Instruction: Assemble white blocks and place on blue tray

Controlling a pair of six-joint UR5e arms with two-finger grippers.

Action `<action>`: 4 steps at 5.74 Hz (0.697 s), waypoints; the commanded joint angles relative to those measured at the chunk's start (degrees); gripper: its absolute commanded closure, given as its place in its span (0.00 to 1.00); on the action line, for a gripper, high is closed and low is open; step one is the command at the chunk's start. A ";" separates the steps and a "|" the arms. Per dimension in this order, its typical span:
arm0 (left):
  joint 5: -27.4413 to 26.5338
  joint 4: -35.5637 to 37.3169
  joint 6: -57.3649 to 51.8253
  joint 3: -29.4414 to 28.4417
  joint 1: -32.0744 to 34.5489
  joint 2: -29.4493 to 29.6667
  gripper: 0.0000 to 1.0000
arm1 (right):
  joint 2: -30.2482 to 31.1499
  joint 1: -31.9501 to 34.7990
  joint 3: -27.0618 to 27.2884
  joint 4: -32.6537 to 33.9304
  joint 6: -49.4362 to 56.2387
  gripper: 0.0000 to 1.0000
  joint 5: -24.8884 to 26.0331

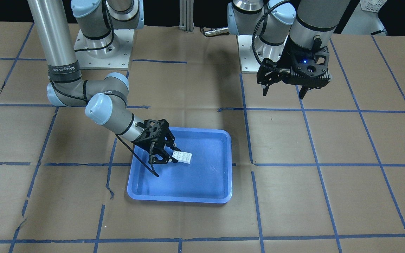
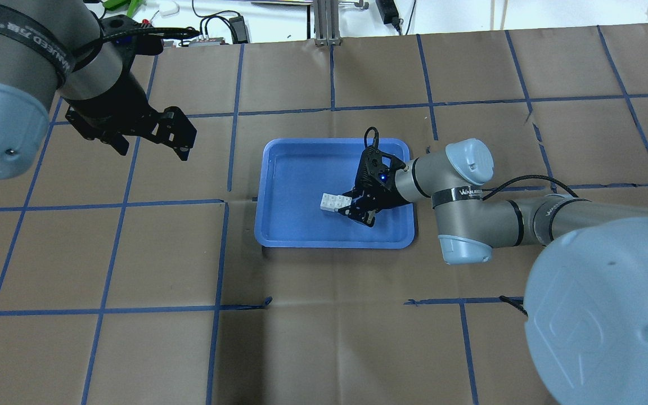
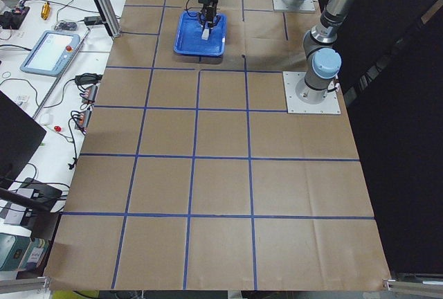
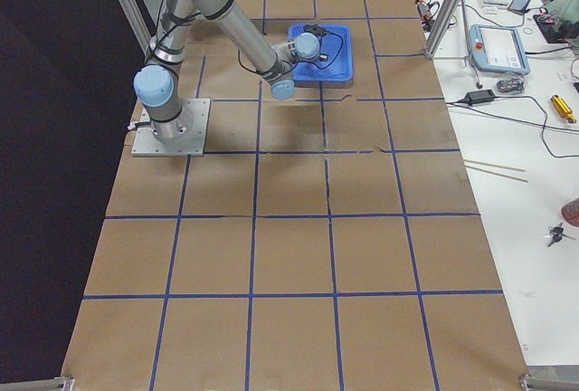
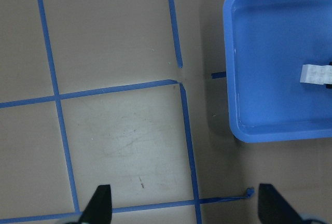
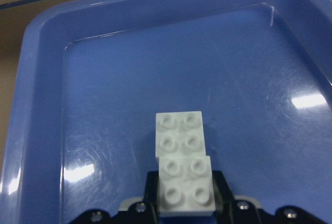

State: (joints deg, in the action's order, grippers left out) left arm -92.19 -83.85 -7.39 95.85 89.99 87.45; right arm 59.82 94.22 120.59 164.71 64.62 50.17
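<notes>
Blocks point(image 6: 184, 162) joined end to end into one short white bar, studs up, inside tray point(image 6: 104, 79), about mid-floor and nearer the side where right gripper point(image 6: 185, 203) reaches in. Cannot tell whether resting on the floor or held just above it. Long axis roughly crosswise in the overhead view, slightly slanted: free end toward the robot's left, other end at the gripper. In the right wrist view, runs straight away from the camera, far block free, near block between the fingers.

Right jaws closed to one block's width, pinching the near block by its two side faces. Touch nothing else that shows. Arm low and slanting in over the tray's rim.

Left gripper point(image 2: 152, 151) well apart from the tray, raised over table point(image 2: 324, 337), tips pointing down. Jaws spread wide, with nothing between them. In the left wrist view, only brown paper and blue tape point(image 5: 181, 130) below, with the tray's corner and the bar's free end at the right edge.
</notes>
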 commanded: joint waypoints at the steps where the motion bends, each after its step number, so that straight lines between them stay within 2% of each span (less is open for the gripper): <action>1: -0.01 0.00 0.01 -0.05 0.01 0.00 0.01 | 0.12 0.00 -0.01 0.17 -0.02 0.79 -0.07; 2: -0.01 0.00 0.01 -0.05 0.01 0.00 0.01 | -0.05 0.00 -0.09 0.26 -0.11 0.40 -0.42; 3: -0.01 0.00 -0.08 -0.14 0.01 0.00 0.01 | -0.06 0.00 -0.88 0.17 -0.11 0.08 -1.99; 4: 0.08 0.00 0.00 -0.14 0.01 0.00 0.01 | -0.06 0.00 -1.06 0.08 -0.19 0.01 -1.92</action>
State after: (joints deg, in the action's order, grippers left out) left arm -92.17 -83.85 -7.42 95.74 90.00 87.45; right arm 59.78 94.22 119.84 164.87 64.49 48.58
